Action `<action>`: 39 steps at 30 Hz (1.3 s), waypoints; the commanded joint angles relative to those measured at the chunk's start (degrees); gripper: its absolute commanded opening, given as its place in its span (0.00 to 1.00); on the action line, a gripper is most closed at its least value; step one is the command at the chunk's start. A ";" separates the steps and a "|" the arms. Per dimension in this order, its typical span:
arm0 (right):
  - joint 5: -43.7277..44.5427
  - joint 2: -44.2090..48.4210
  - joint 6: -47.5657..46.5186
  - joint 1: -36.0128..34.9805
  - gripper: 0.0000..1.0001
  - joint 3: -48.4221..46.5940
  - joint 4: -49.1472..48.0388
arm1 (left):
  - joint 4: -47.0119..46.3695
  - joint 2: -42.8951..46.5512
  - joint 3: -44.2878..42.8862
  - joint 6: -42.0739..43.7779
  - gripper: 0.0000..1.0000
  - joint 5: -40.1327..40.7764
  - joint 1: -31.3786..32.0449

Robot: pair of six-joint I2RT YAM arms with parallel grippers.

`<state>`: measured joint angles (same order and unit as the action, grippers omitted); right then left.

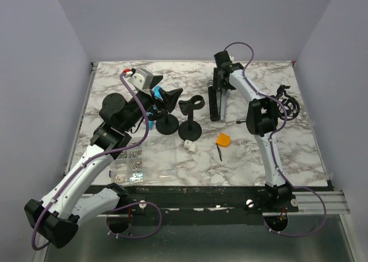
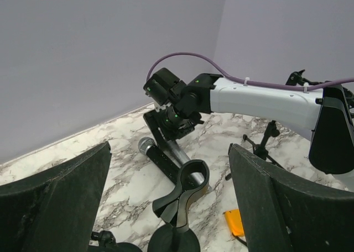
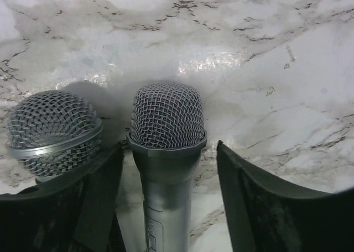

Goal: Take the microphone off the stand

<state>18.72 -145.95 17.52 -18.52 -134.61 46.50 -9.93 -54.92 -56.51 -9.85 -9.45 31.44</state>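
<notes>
Judging from the bench [image 1: 287, 153], removal is being assessed as all but complete, with only withdrawal being left. The right arm [image 1: 253, 95] is being held stretched toward the far side; the left arm [image 1: 86, 170] is being held bent toward the stand [image 2: 176, 221], whose clip [image 2: 191, 177] is being shown empty. The microphone [image 3: 166, 125] is being seen lying flat beside a second microphone [image 3: 52, 130], bracketed by the right gripper [image 3: 166, 150], jaws parted, seemingly not touching it. The left gripper [image 2: 168, 148] is being held wide open, empty.

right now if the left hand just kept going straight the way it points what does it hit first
Most likely the empty mic stand clip, which sits dead ahead of the open left hand. How far off it is is hard to judge from the wrist view.
</notes>
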 commanded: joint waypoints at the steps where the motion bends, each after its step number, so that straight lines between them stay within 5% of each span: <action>1: -0.21 -0.83 -0.37 -0.10 0.75 -2.68 1.77 | 0.09 0.26 -1.46 -1.20 0.86 -1.44 -0.72; 8: -1.87 6.16 0.23 -0.10 0.94 -6.66 5.14 | -0.08 -0.02 -1.47 -1.99 0.86 -2.14 -0.94; 13: -3.27 14.86 1.06 -0.19 0.95 -4.35 7.14 | -0.24 -0.15 -1.41 -2.41 0.86 -2.48 -0.94; 26: -13.99 57.16 1.65 -0.28 0.95 31.11 -3.08 | -0.87 -0.20 -1.19 -3.69 0.86 -3.87 -0.94; 35: 0.91 80.75 -0.45 -0.28 0.95 49.69 -5.41 | -1.44 -0.61 -1.15 -5.13 0.86 -5.43 -0.94; 39: 15.38 84.94 2.64 -0.28 0.94 52.27 -2.00 | -1.63 -0.88 -0.88 -5.14 0.86 -5.34 -0.71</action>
<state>18.61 -64.05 18.50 -18.72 -84.25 43.38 -10.17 -55.48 -56.51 -14.22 -13.15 30.79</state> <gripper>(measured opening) 0.946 0.858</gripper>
